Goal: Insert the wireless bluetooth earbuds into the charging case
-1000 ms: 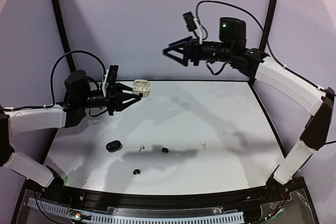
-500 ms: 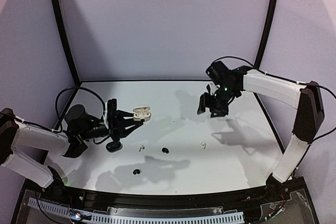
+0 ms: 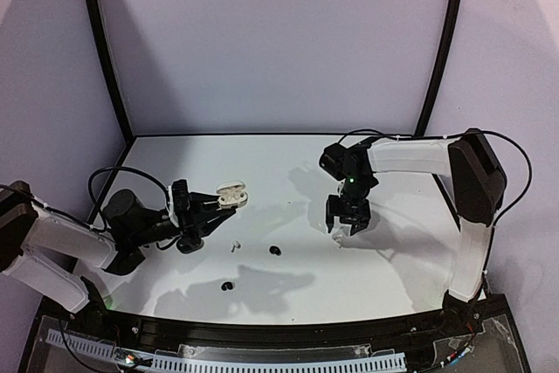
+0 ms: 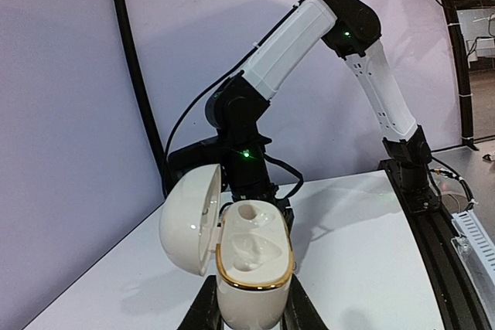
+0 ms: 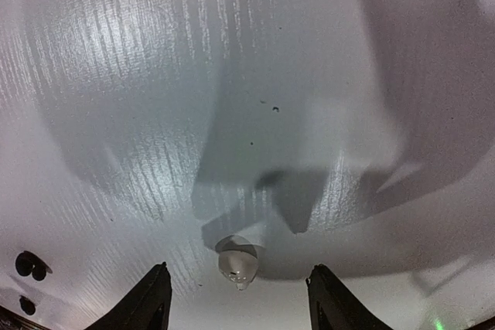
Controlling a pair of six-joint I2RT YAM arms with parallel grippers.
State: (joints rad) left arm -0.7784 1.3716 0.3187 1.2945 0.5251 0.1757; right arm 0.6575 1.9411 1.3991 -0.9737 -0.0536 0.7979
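**Right hand poised over a white earbud, open case waiting in the left**

A white earbud lies on the surface, well to the right of the white charging case. The right hand is spread just above it, a finger on each side, neither touching. The left hand pinches that case by its base, lid swung open, wells looking empty. A second white earbud sits near the case on its front side, one black earbud front-right of it and another black earbud farther forward. A black case lies half hidden to its left. This looks like the first pick. Next the hand must drop, close without flicking the bud away, then carry it to the case.
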